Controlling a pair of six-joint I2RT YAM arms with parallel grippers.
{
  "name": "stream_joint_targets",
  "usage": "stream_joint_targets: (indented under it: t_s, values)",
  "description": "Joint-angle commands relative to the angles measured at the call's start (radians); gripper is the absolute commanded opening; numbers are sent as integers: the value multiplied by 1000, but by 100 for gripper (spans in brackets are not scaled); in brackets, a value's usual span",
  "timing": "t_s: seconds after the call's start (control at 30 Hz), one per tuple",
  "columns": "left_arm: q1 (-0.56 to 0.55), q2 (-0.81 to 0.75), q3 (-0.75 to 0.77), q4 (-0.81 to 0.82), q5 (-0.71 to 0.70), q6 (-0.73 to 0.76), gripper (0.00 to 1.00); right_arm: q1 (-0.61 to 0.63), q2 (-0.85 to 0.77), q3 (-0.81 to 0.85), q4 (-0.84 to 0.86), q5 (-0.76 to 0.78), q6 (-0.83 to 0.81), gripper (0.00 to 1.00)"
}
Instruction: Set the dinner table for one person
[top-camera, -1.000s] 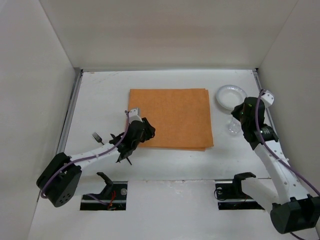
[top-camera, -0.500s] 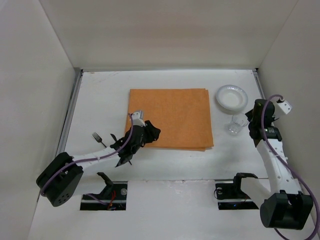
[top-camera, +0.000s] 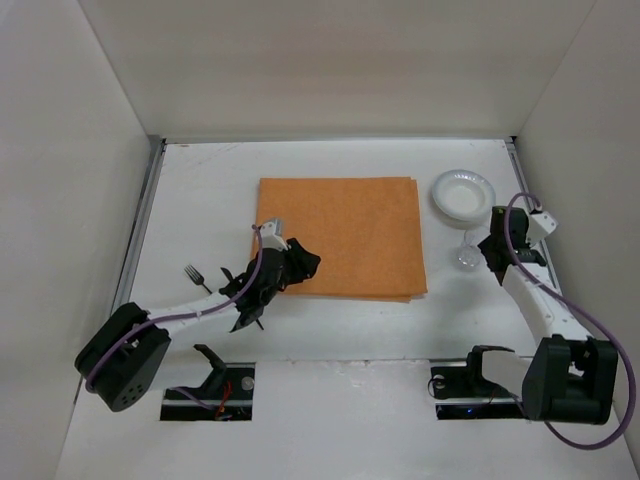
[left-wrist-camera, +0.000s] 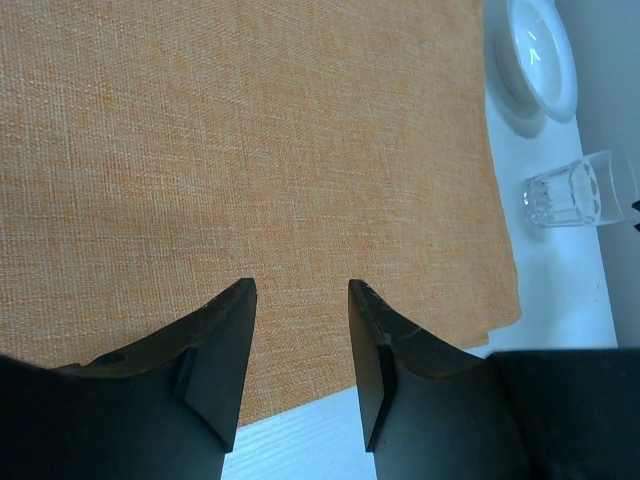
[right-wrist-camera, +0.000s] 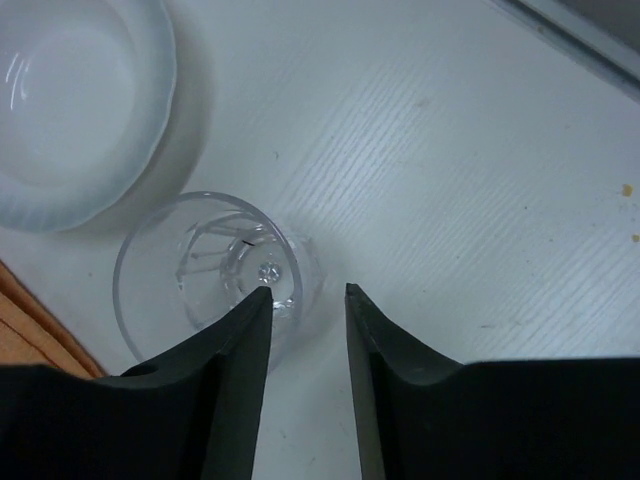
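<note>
Right wrist view: right gripper (right-wrist-camera: 308, 292) jaws spread, empty, just beside the glass (right-wrist-camera: 215, 265), seemingly lining up a grasp. Left gripper (left-wrist-camera: 300, 285) jaws spread, empty, over the placemat (left-wrist-camera: 250, 130). Worktop (top-camera: 200, 190) beneath carries both.

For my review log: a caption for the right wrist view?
Open right end effector poised beside an empty glass, plate nearby, on the table.
</note>
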Motion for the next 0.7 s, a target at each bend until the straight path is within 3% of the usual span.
stream_joint_targets:
  t_s: [0.0, 0.07, 0.23, 0.5, 0.67]
  values:
    - [17, 13, -7, 59, 12, -12, 40, 8, 48, 0, 91, -32, 7, 37]
    - [21, 12, -9, 59, 18, -23, 40, 11, 72, -3, 104, -34, 10, 31]
    - [30, 18, -14, 62, 12, -26, 40, 11, 55, 1, 100, -17, 28, 3]
    - [56, 3, -21, 57, 9, -37, 40, 138, -94, 160, -32, 63, -16, 1]
    - [125, -37, -50, 37, -25, -43, 40, 314, 94, 311, 32, 12, -56, 1]
